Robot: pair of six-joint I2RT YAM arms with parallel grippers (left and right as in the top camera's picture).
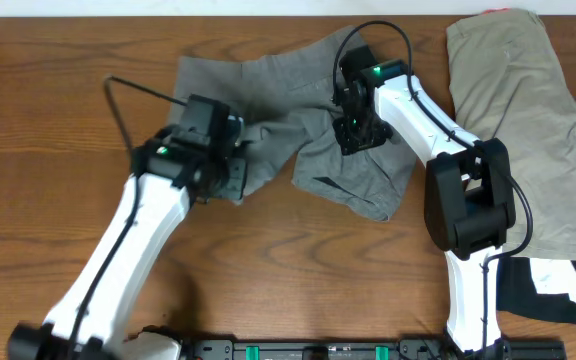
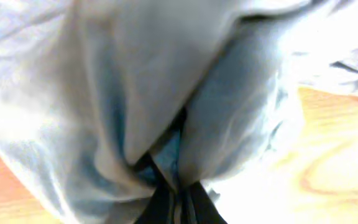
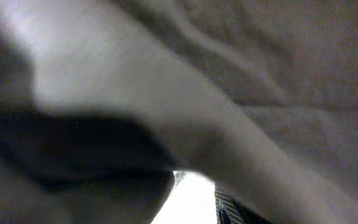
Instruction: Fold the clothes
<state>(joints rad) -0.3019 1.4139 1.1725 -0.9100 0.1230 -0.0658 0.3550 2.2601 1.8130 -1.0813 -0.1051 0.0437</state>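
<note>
On grey shorts (image 1: pixel 268 80) — left gripper (image 2: pixel 174 196) clamped.

Shorts (image 1: pixel 268 85) lie mid-table (image 1: pixel 48 150), toward the back. Left pincer (image 1: pixel 240 152) sits on their left part, right pincer (image 1: pixel 354 136) on their right. Second pair (image 1: pixel 528 120) lies far right, other garments (image 1: pixel 540 295) before it.

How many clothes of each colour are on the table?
Grey shorts: 1
Beige shorts: 1
White cloth: 1
Black cloth: 1
Total: 4
The white and black ones overlap at the table edge, so they could be one piece.
</note>
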